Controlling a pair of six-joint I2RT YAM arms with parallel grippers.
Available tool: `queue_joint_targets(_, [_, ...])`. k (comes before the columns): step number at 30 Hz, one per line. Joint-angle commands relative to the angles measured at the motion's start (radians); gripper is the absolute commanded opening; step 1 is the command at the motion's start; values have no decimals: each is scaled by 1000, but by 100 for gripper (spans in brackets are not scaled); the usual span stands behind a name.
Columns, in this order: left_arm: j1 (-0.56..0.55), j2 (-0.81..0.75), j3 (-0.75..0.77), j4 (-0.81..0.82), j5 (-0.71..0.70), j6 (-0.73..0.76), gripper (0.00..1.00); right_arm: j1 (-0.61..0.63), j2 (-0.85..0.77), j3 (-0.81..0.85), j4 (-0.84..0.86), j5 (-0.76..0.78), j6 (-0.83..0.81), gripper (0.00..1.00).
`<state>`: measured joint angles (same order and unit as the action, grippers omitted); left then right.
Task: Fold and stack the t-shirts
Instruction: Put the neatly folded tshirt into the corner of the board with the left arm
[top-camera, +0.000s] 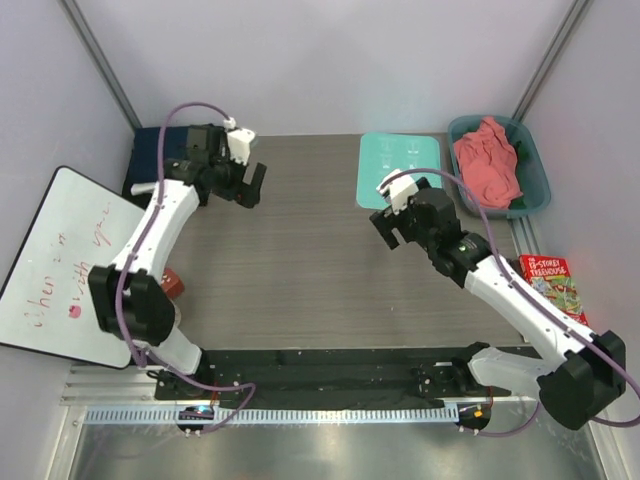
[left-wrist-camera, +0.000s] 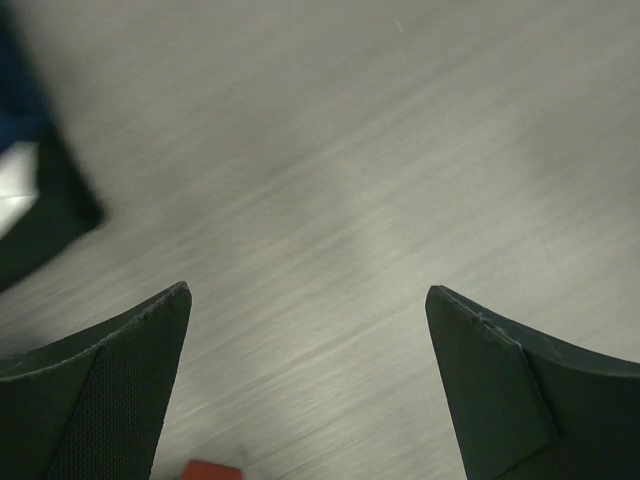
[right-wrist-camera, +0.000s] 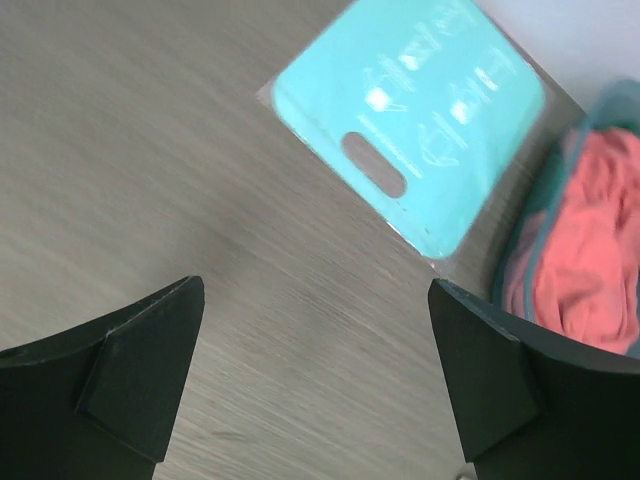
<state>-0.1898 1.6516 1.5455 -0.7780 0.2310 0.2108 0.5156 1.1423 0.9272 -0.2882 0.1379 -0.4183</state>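
Where the worktop (top-camera: 300, 260) reaches its far left corner, a navy shirt (top-camera: 155, 155) is laid. A pink shirt (top-camera: 487, 165) is heaped in the tub (top-camera: 535, 165) at far right (a mint board (top-camera: 410, 160) lies just beside it). The left hand (top-camera: 250, 188) is held open and empty near the navy shirt, and the right hand (top-camera: 388, 232) is open and empty near the board.

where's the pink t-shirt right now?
Top view: the pink t-shirt lies bunched in the teal tub at the far right corner of the table, just right of the mint-green board.
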Motion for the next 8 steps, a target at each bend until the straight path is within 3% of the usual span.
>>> queue_joint_targets(1, [6, -171, -15, 168, -159, -63, 100, -14, -82, 16, 104, 233, 317, 100])
queue_joint_targets(8, [-16, -259, -93, 155, -183, -54, 100, -32, -116, 33, 149, 339, 322, 100])
